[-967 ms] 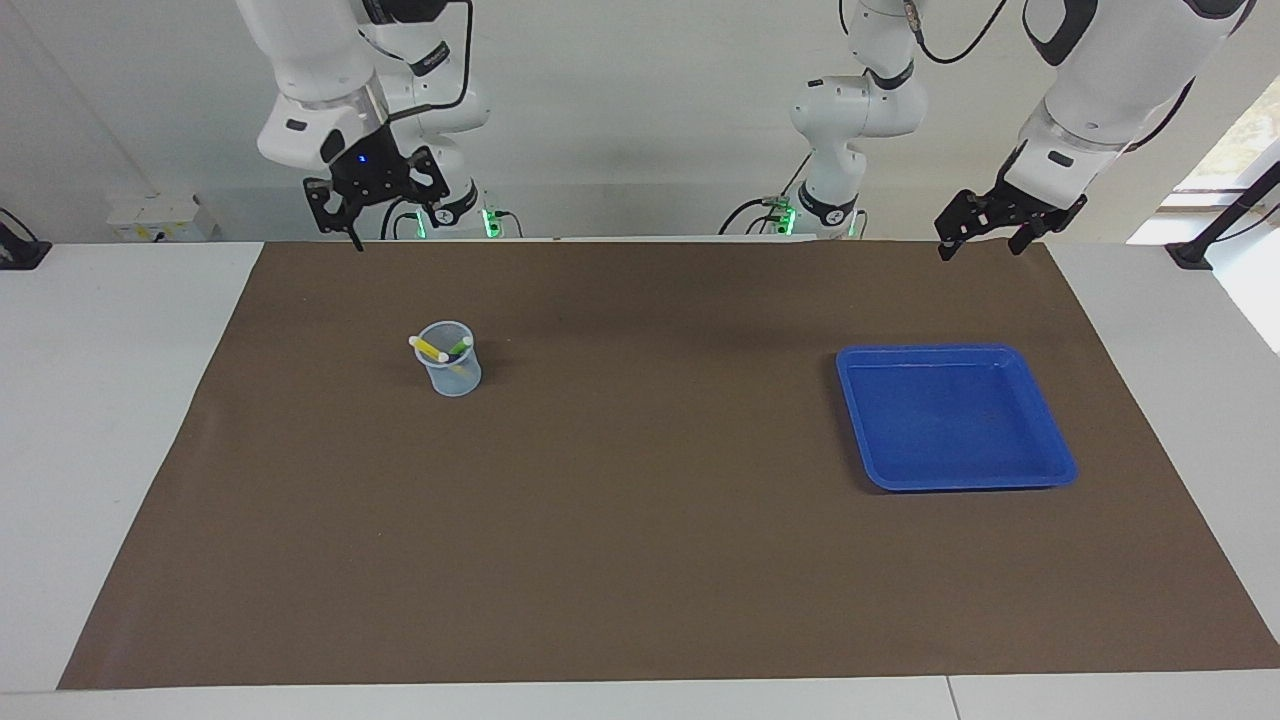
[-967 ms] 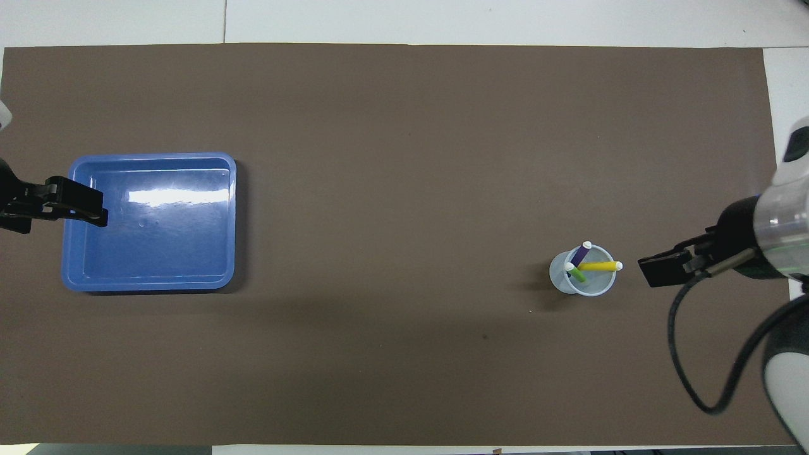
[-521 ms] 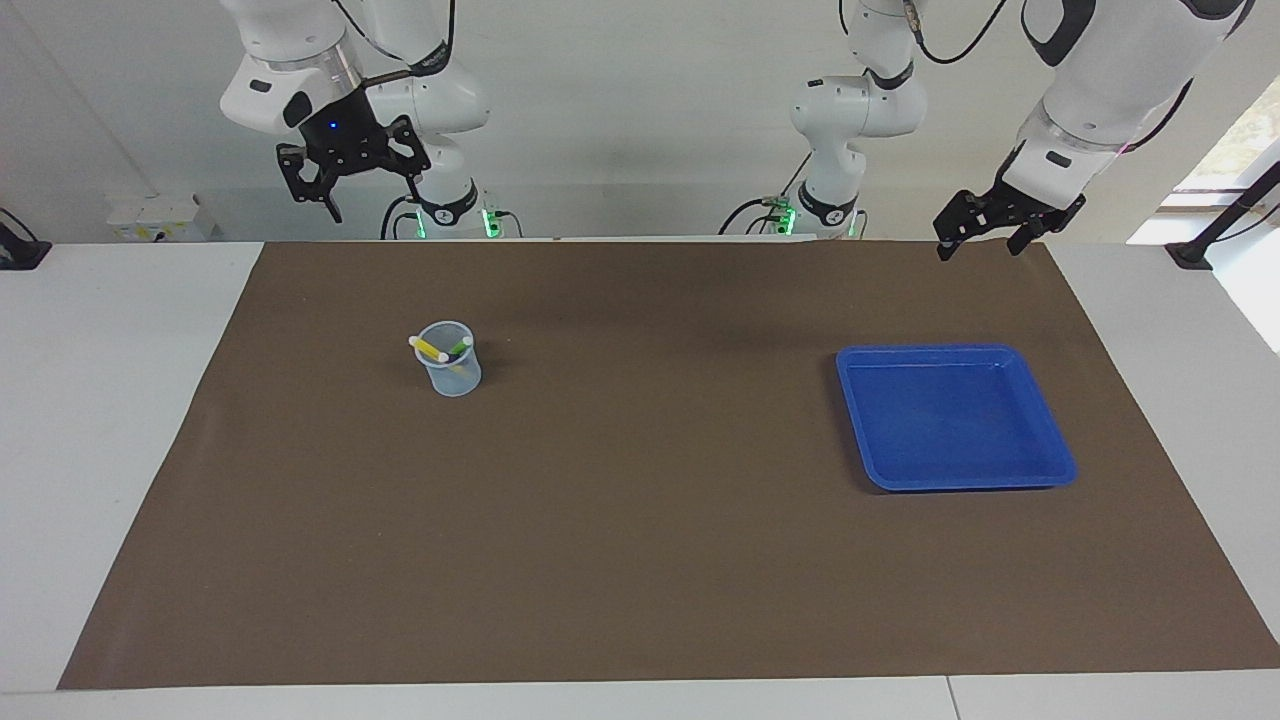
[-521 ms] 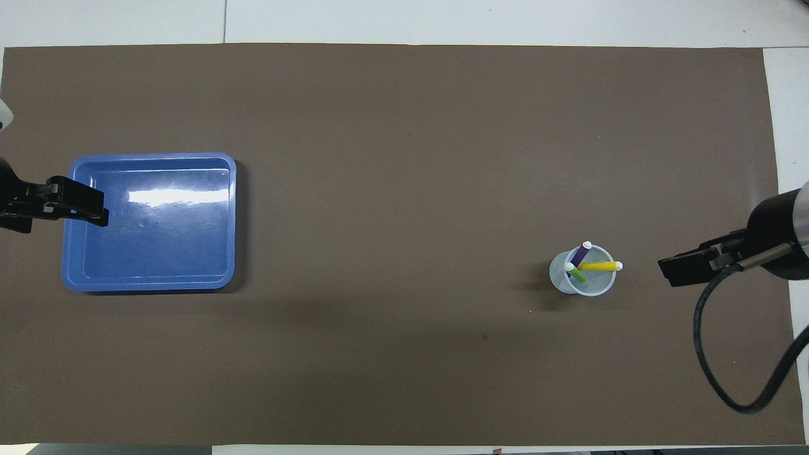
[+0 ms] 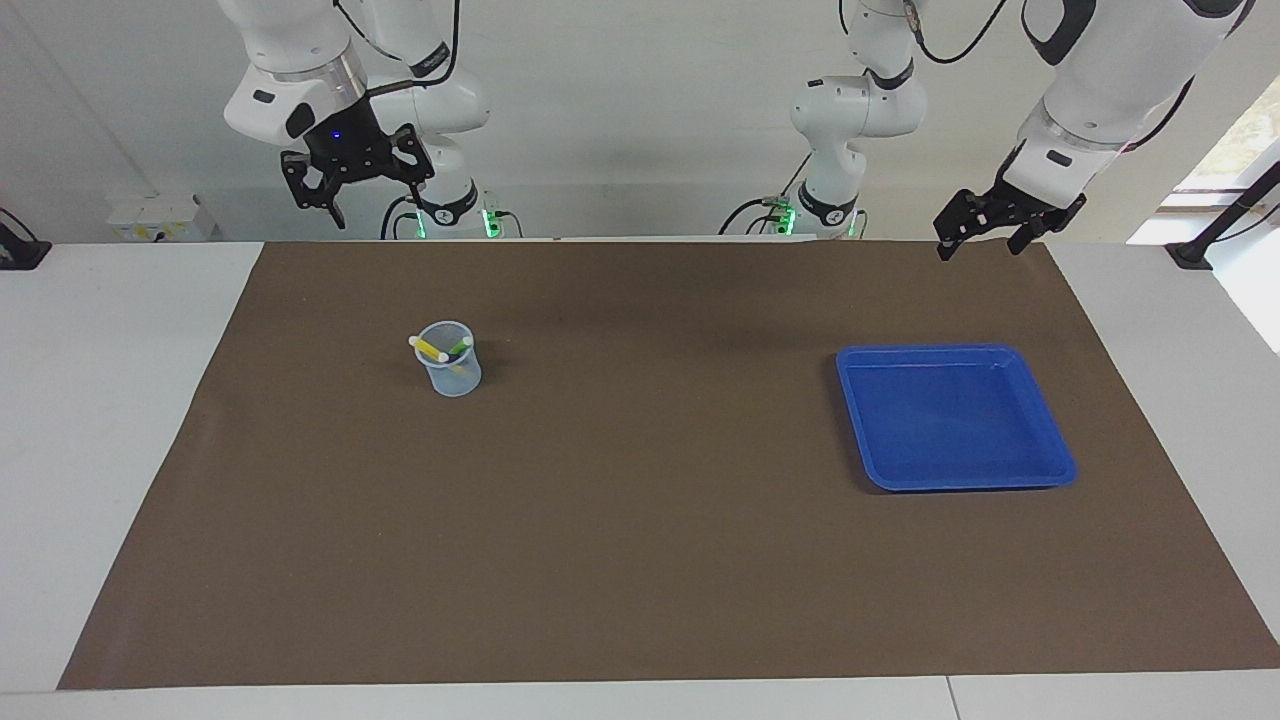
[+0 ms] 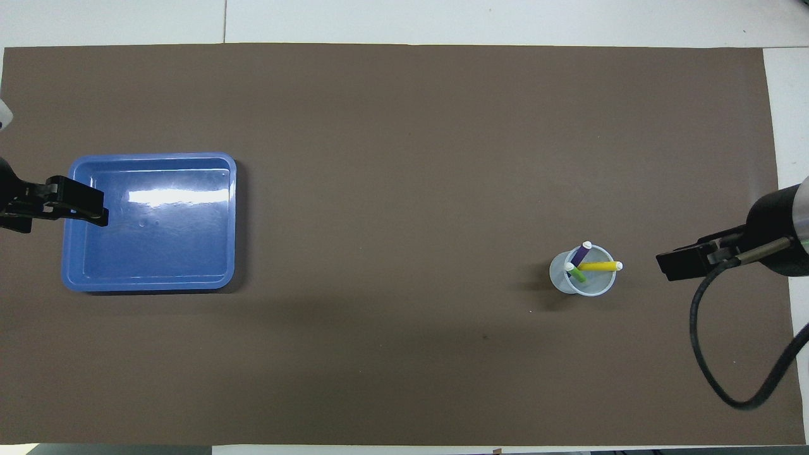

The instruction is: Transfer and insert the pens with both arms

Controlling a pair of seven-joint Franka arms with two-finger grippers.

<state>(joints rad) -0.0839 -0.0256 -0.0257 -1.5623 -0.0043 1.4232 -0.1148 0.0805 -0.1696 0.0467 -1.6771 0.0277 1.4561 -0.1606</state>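
Hanging raised over the table's robot-side edge, the right gripper (image 5: 367,193) spreads its fingers, empty, above and apart from the clear cup (image 5: 449,372) holding the yellow pen (image 6: 598,266), purple pen (image 6: 581,253) and green pen (image 6: 576,273). The left gripper (image 5: 982,235), also open and empty, waits near the bare blue tray (image 5: 1058,462). Judging by this, the transfer has yet to begin.
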